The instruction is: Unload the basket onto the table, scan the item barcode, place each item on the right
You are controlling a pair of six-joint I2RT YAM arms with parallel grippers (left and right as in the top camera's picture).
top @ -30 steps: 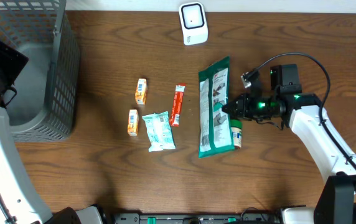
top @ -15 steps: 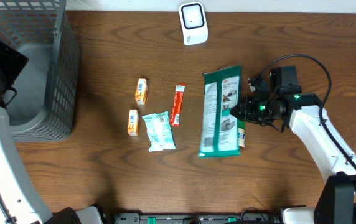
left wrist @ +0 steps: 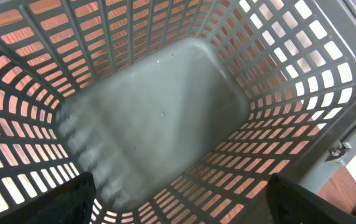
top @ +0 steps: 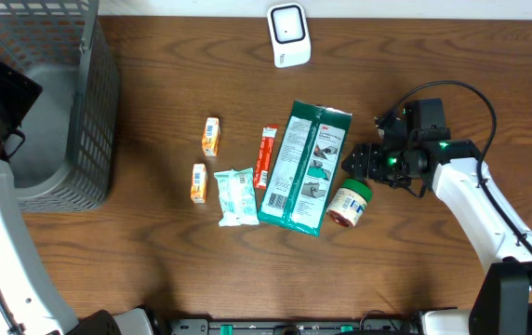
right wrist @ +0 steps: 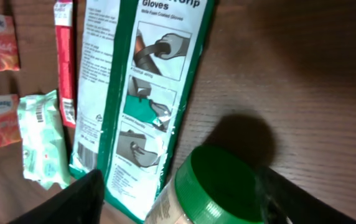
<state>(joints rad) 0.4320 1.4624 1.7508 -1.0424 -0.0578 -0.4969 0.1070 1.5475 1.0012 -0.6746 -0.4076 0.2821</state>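
My right gripper [top: 354, 160], right of centre overhead, has just released the gloves pack [top: 303, 167]. Jaws spread, it leaves the pack flat mid-frame beside the jar [top: 348, 204], well below the scanner [top: 288, 35] and, I judge, unscanned. A second ago the pack lay further right, clamped, hiding most of the jar. The left gripper [left wrist: 181, 183] hangs open over the basket [top: 89, 112].

Center crowded: gloves pack [top: 303, 167], jar [top: 349, 204] just beside its lower right, red stick [top: 266, 156], wipes pack [top: 238, 195], 2 orange packets [top: 211, 136] [top: 198, 182], narrow gaps only. Basket [top: 89, 112] walls off upper left. Scanner [top: 288, 35] top center. Table [top: 154, 270] bare along bottom, also between basket and packets.
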